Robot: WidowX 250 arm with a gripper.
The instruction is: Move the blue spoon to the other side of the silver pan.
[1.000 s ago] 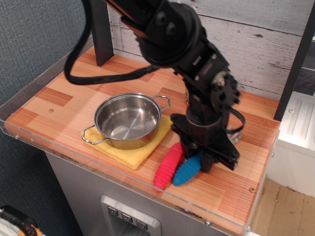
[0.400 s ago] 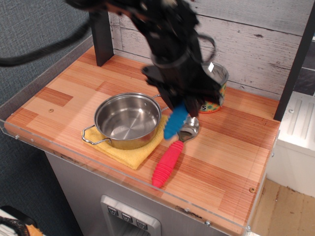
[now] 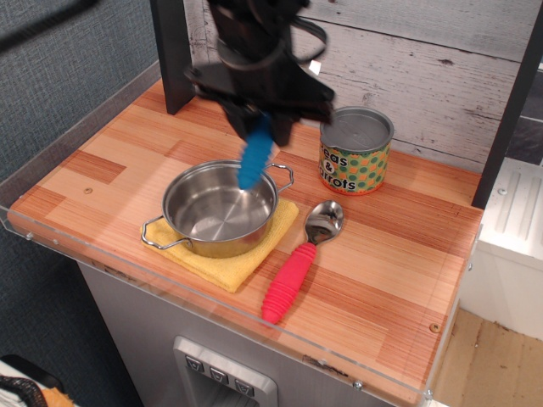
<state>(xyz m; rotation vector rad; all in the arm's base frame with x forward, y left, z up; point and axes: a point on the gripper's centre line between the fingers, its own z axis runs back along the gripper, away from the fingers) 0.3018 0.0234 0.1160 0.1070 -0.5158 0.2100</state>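
Note:
My gripper [image 3: 265, 119] is shut on the blue spoon [image 3: 254, 157] and holds it in the air, its blue ribbed handle hanging down over the far rim of the silver pan [image 3: 221, 209]. The spoon's metal head is mostly hidden behind the gripper. The pan is a round shiny steel pot with two wire loop handles, resting on a yellow cloth [image 3: 237, 259] near the front of the wooden counter.
A red-handled spoon [image 3: 297, 264] lies right of the pan. A tin can with a green-dotted label [image 3: 355, 152] stands at the back right. A dark post [image 3: 174, 51] rises at the back left. A clear plastic lip [image 3: 212, 309] edges the counter.
The gripper closed on the blue spoon right of the pan, lifted it and carried it left and back; it now hangs over the pan. The can and red spoon became visible.

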